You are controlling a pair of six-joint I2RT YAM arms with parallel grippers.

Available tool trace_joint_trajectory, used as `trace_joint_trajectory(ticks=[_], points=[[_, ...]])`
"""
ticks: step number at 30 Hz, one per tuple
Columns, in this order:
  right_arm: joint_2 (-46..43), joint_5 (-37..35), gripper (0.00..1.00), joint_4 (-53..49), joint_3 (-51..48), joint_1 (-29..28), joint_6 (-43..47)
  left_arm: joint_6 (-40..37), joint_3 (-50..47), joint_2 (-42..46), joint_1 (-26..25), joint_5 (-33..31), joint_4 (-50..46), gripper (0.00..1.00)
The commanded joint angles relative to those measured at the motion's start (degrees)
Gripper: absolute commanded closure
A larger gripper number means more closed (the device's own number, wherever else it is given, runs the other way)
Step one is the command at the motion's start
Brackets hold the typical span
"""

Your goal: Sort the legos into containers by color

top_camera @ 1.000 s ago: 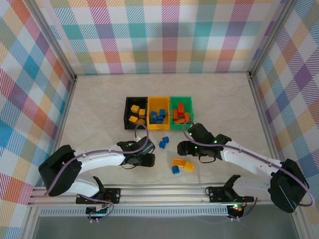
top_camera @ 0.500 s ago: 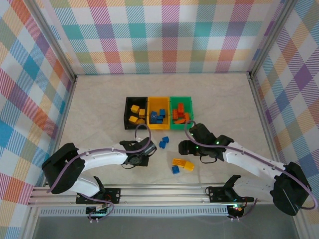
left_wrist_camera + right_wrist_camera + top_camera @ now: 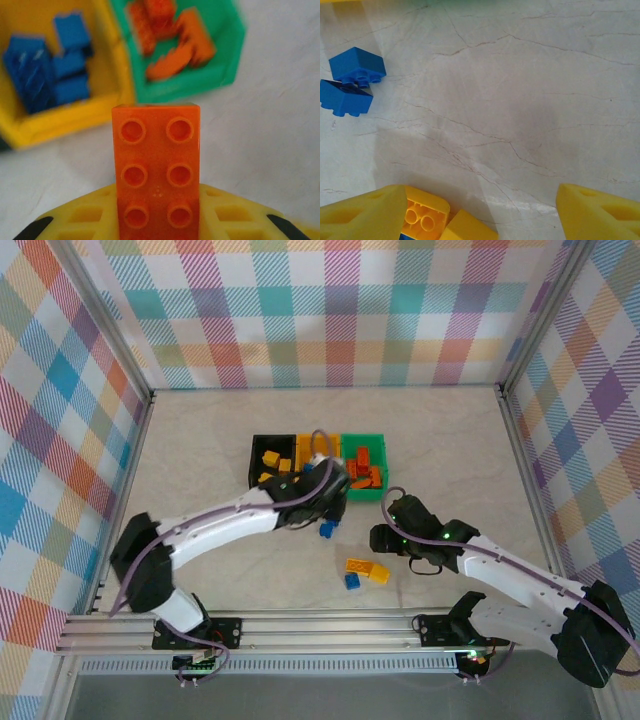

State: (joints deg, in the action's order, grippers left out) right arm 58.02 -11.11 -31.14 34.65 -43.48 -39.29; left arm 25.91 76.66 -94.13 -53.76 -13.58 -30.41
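Since a second ago, the left arm has swung up to the bins. From above, the left gripper point(image 3: 333, 483) hovers beside the green bin point(image 3: 364, 436). Its wrist view shows it clamped on an orange brick point(image 3: 156, 175), which looks light, rigid and slick, best pinched across its flat sides. The right gripper point(image 3: 480, 195) gapes empty above the table point(image 3: 520, 100).

Loose legos point(image 3: 366, 570) lie on table point(image 3: 200, 440) before the containers point(image 3: 365, 434).
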Motion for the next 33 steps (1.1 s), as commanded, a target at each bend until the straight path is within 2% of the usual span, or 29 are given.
trace_joint_trajectory(ticks=[1, 5, 10, 12, 17, 23, 24, 29, 33], points=[[-0.60, 0.09, 0.21, -0.77, -1.06, -0.23, -1.47, -6.11, 9.95, -9.16, 3.02, 1.38, -1.03, 0.72], [-0.97, 0.13, 0.21, -1.16, -0.97, -0.27, -1.37, -8.57, 22.85, -21.09, 4.85, 2.04, -4.53, 0.73], [-1.57, 0.29, 0.21, -1.90, -0.47, -0.24, -1.14, -8.37, 33.59, -30.19, 6.79, 2.46, -7.09, 0.70], [-1.90, 0.59, 0.21, -2.28, -0.19, -0.23, -0.81, -7.71, 35.54, -32.08, 7.36, 3.42, -7.20, 0.62], [-3.05, 1.97, 0.20, -2.46, -0.03, -0.28, 0.27, -6.50, 38.02, -31.77, 7.35, 5.45, -6.84, 0.31], [-2.43, 4.73, 0.20, 0.29, -0.03, -0.28, 1.21, -6.20, 32.87, -20.48, 5.99, 5.81, -3.24, 0.10], [-1.60, 5.76, 0.20, 1.35, 0.15, -0.29, 1.43, -6.15, 30.34, -17.33, 5.66, 5.99, -1.91, 0.00], [6.11, 6.66, 0.20, 6.10, 3.76, -2.92, 1.98, -3.61, 11.79, 0.10, 4.54, 5.47, 3.96, 0.00], [14.89, 5.78, 0.20, 10.49, 8.15, -5.84, 1.41, 0.54, -6.26, 15.58, 4.50, 1.08, 5.54, 0.00]])
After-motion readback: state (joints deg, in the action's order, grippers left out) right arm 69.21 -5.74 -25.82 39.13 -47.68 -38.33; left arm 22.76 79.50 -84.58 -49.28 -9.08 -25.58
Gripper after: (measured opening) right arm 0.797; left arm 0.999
